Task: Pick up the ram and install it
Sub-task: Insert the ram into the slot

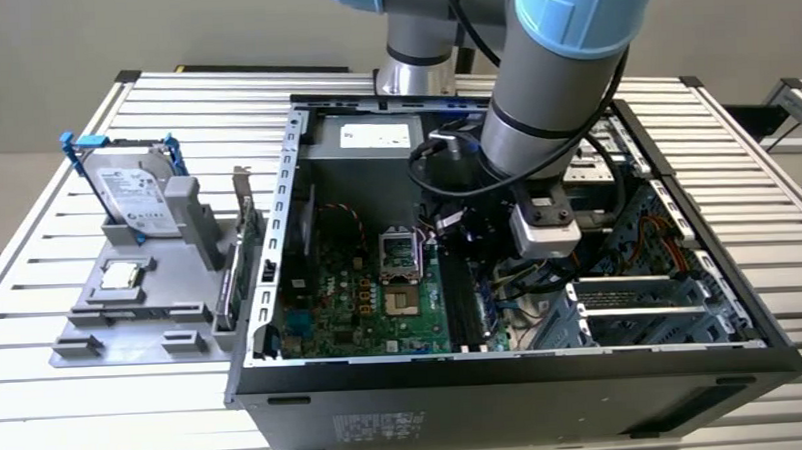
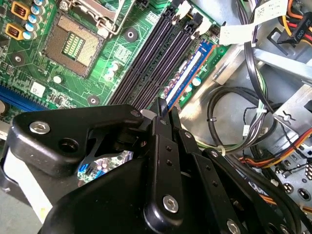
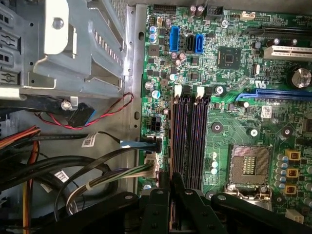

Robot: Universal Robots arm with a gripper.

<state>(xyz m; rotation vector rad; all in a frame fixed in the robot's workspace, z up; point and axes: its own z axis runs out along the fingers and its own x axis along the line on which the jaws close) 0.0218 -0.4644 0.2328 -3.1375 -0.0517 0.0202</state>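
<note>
1. The gripper [image 2: 163,105] is down inside the open computer case [image 1: 514,401]. Its black fingers are drawn almost together and appear to pinch the near end of the ram [image 2: 187,73].
2. The ram is held on edge beside the outermost of the memory slots [image 2: 151,63], the one farthest from the CPU socket [image 2: 73,44] and just beside the cable bundle [image 2: 243,112].
3. The ram is not yet seated. The slot's white end latches [image 2: 187,12] are at the far end.
4. To do this well, I judge the board should stay upright and in line with the slot, and be pressed straight down.
5. The ram is a thin, rigid blue strip with pale labels. The slots are long dark plastic channels on the glossy green motherboard [image 1: 363,296], and the case is bare grey sheet metal.
</note>
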